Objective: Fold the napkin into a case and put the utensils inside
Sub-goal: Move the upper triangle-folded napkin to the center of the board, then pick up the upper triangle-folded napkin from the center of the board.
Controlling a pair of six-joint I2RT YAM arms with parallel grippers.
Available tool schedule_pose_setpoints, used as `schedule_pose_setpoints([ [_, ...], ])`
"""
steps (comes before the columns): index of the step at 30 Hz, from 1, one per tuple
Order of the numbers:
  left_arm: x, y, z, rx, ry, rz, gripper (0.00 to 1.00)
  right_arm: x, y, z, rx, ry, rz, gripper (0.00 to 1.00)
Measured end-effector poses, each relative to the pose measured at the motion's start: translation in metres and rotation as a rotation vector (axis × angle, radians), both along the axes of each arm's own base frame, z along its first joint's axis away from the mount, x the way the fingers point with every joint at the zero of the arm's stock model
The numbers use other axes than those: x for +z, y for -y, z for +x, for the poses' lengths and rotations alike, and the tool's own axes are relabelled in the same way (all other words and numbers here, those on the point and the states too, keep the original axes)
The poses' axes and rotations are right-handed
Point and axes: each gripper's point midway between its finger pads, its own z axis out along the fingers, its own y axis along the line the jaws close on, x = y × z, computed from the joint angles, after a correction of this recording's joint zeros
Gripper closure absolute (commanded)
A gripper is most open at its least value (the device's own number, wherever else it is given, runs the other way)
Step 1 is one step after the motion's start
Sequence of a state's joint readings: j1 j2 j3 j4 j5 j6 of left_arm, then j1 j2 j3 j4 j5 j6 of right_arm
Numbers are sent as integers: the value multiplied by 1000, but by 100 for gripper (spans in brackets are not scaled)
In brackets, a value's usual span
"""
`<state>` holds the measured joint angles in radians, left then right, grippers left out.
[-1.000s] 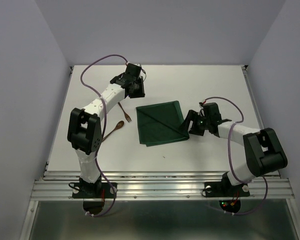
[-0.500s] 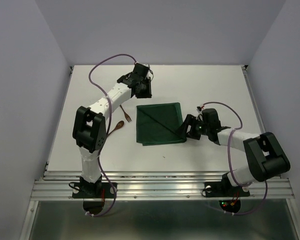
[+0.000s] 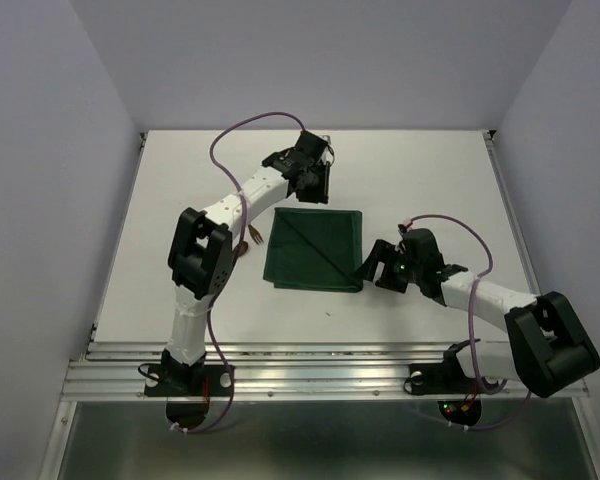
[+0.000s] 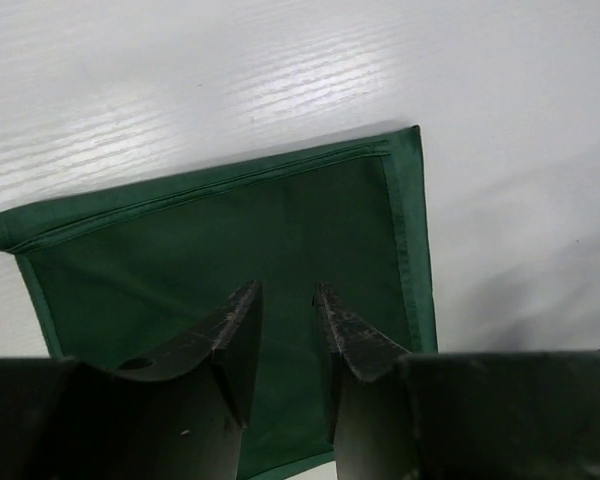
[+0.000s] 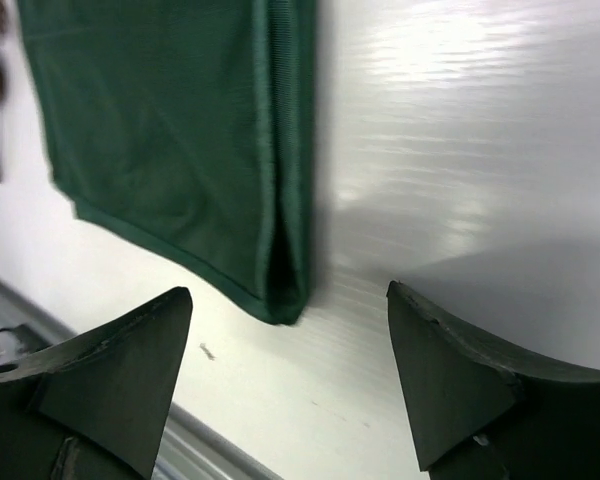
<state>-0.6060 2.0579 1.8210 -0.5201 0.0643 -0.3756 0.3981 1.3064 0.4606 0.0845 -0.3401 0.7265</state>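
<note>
right hand (image 3: 370, 266) wide and empty, just off the near right corner of the folded napkin (image 3: 313, 250) on the bench (image 3: 430, 170). fork (image 3: 252, 238) beside its left edge. left hand (image 4: 285, 292) narrow, empty, over the far hem. next: pinch the corner's top layer only.

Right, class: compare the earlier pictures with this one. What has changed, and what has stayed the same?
The left gripper swung right and now hangs over the far edge of the napkin. The napkin turned slightly and lies squarer to the table. The right gripper, open, is at the napkin's near right corner as before. The fork has not moved, and the napkin stays folded.
</note>
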Motion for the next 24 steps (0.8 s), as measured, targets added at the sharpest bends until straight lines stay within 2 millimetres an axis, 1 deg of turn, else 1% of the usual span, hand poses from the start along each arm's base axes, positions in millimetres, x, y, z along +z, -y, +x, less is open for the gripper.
schedule_pose_setpoints([
  [3,-1,14,0,-26,-5,-9,61,1,17,-3,-30,8,-89,13],
  [5,-1,24,-1,-45,-10,-17,60,5,26,-1,-43,18,-138,12],
  [7,-3,34,1,-62,-12,-27,55,11,32,3,-47,37,-187,10],
  [10,-8,49,0,-93,-26,-41,53,23,39,13,-53,71,-244,8],
  [11,-9,53,0,-99,-29,-45,50,29,42,19,-57,95,-270,7],
  [14,-13,67,-1,-121,-44,-56,47,43,47,29,-73,143,-304,6],
  [16,-13,78,2,-130,-41,-68,47,56,52,36,-95,180,-322,6],
  [18,-15,87,3,-136,-39,-76,47,64,54,39,-115,204,-328,6],
  [19,-15,94,4,-139,-34,-81,47,66,56,40,-127,213,-332,6],
  [22,-22,106,9,-138,-20,-74,47,72,65,40,-175,224,-347,5],
  [24,-32,112,8,-136,-21,-57,47,76,71,40,-217,227,-360,5],
])
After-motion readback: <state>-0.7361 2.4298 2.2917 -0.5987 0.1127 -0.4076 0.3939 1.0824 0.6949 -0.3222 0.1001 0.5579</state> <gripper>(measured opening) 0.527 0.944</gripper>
